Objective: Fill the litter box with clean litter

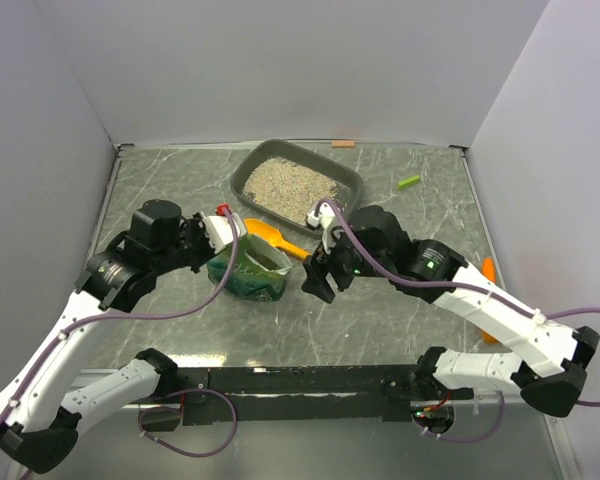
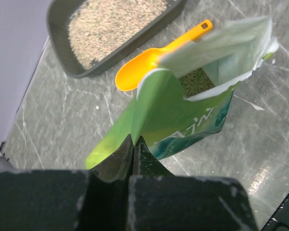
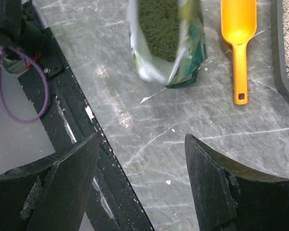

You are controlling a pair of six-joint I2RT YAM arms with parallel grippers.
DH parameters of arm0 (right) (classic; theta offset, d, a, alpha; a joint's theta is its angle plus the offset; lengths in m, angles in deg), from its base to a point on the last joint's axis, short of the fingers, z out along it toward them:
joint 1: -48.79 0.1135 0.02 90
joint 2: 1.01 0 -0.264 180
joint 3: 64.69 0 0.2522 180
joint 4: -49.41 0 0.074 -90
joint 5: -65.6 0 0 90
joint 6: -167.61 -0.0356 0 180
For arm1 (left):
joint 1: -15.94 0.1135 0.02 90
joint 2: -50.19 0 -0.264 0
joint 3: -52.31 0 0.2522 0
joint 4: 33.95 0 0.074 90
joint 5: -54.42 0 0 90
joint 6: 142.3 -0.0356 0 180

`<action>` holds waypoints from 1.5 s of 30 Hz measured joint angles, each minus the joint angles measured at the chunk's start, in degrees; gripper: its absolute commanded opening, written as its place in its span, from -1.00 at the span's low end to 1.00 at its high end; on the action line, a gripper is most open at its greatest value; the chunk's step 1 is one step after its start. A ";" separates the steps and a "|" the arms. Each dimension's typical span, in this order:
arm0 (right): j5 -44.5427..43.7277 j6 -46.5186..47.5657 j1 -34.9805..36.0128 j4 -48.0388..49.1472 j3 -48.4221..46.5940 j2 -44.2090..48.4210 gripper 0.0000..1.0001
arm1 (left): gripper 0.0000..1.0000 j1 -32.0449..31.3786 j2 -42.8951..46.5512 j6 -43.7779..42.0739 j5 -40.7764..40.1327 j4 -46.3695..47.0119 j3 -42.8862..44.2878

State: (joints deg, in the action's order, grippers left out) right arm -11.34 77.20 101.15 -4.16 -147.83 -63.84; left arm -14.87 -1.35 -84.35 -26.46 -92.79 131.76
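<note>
Right claw (image 3: 140, 140): wide open, nothing in it; it hangs over the table (image 1: 180, 180), a little nearer to you than the bag, so it is free to help.
Green bag (image 2: 183, 125): sits on the table with its mouth open; you can see grains inside.
Left claw (image 2: 134, 144): pinched tight on the bag's top edge, and I think that is to hold the mouth open and stop the bag from flopping.
Orange scoop (image 3: 238, 29): lies flat just beside the bag, between the bag and the box; it looks empty. It lies right beside where a pour would go, so mind it.
Litter box (image 1: 238, 185): at the far side of the table, past the scoop.
Clean litter (image 1: 285, 185): a sandy layer already covers the box floor.
Small green bit (image 1: 409, 181): far right of the box, well apart and not in your way.
</note>
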 measured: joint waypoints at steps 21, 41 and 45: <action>-4.57 -0.68 -2.08 0.22 -9.75 -15.17 0.61 | -0.98 -0.66 12.00 11.80 -5.33 -9.97 1.27; -3.61 11.30 -8.41 6.82 -7.74 -34.42 0.63 | -0.39 -0.68 20.50 13.22 -2.93 -0.74 -10.75; -2.36 13.97 -10.75 6.95 -8.09 -35.36 0.62 | -0.19 -0.68 22.88 13.49 -2.93 -0.57 -11.21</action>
State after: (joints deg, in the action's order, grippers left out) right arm -13.70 91.17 90.39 2.79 -155.92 -99.20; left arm -15.55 21.53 -70.87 -29.39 -93.36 120.55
